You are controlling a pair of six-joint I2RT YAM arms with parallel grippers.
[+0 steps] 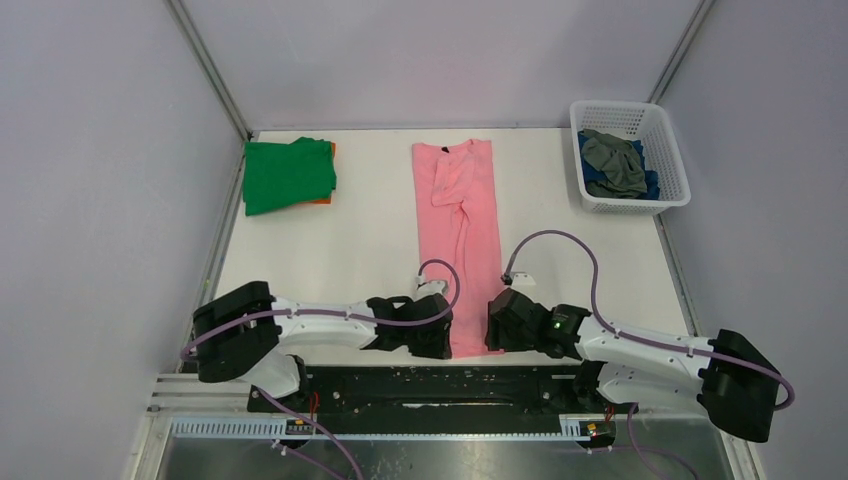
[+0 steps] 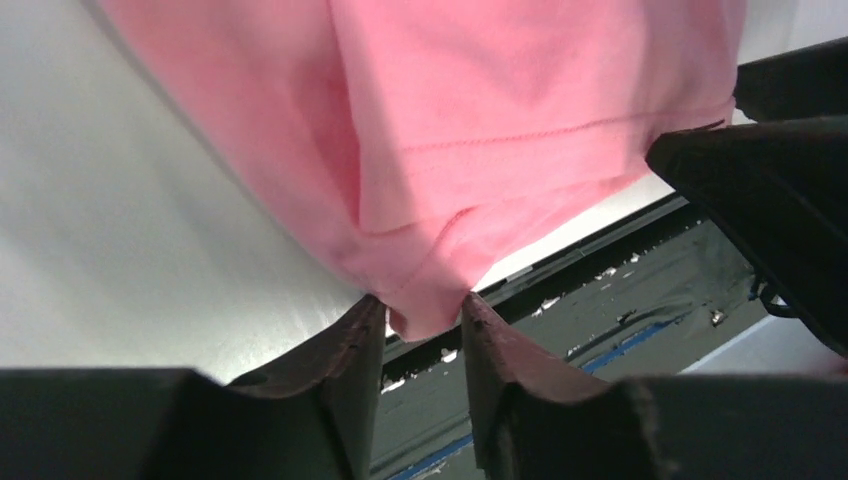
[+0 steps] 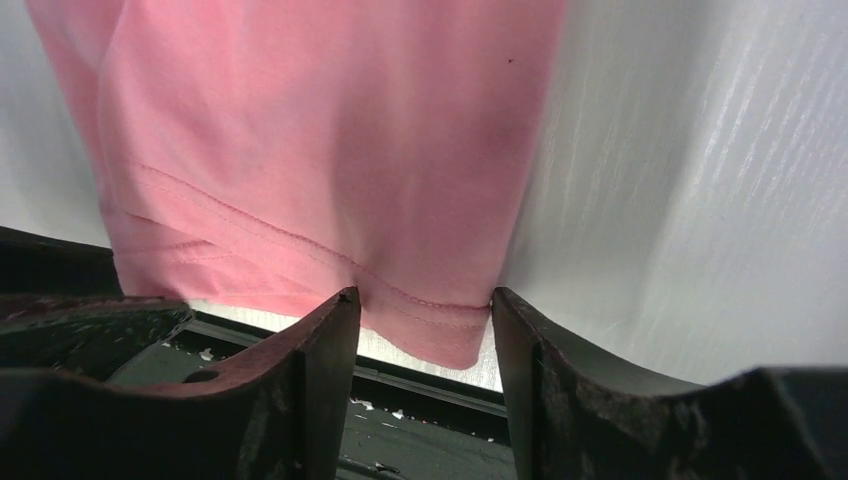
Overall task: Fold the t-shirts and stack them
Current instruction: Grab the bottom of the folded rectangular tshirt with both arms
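Hem of pink t-shirt [image 1: 463, 215] is straddled by parted jaws of left gripper [image 2: 420, 315] and right gripper [image 3: 420, 305]; long axis runs away.

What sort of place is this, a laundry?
Probably a robot test cell: blank grey walls box in a white table, two arms are bolted at its edge, and a few t-shirts and a basket lie out.

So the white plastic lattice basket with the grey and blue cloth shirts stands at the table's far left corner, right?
No. The white plastic lattice basket with the grey cloth shirt and the blue cloth shirt stands at the far right corner of the table, as the top external view shows.
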